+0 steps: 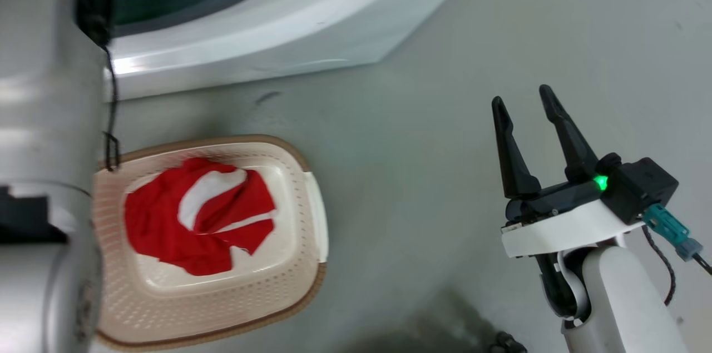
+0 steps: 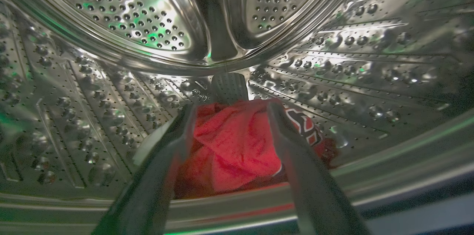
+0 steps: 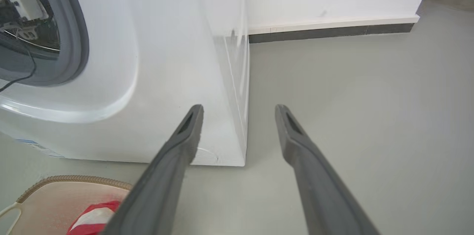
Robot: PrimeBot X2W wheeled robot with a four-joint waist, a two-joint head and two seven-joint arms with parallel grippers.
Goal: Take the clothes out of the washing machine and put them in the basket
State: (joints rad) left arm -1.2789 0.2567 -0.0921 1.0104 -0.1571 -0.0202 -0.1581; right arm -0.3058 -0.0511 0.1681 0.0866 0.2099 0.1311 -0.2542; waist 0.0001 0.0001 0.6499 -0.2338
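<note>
- Reaching into the washing machine [image 1: 278, 25], the left claw [image 2: 231, 111] is standing open inside the steel drum [image 2: 111, 24]. Its two fingers are spread on either side of a red garment [image 2: 229, 153] lying at the near bottom of the drum, and I cannot tell whether they are touching it.
- One red jersey [image 1: 167, 225] with white bands is already lying in the basket [image 1: 261, 292], which is standing on the floor [image 1: 417, 175] just in front of the machine, so I am judging part of the task as done.
- The red garment in the drum is waiting to be gripped, lifted out and dropped in the basket; whether more clothes are hiding behind it, I cannot tell.
- The right claw [image 1: 522, 96] is hanging open and empty over the floor, well to the right of the basket.
- The left wrist view is looking deep into the drum, where the head view is catching just the machine's front and rim. The head view is giving most of the basket, while the right wrist view is catching one end of it.
</note>
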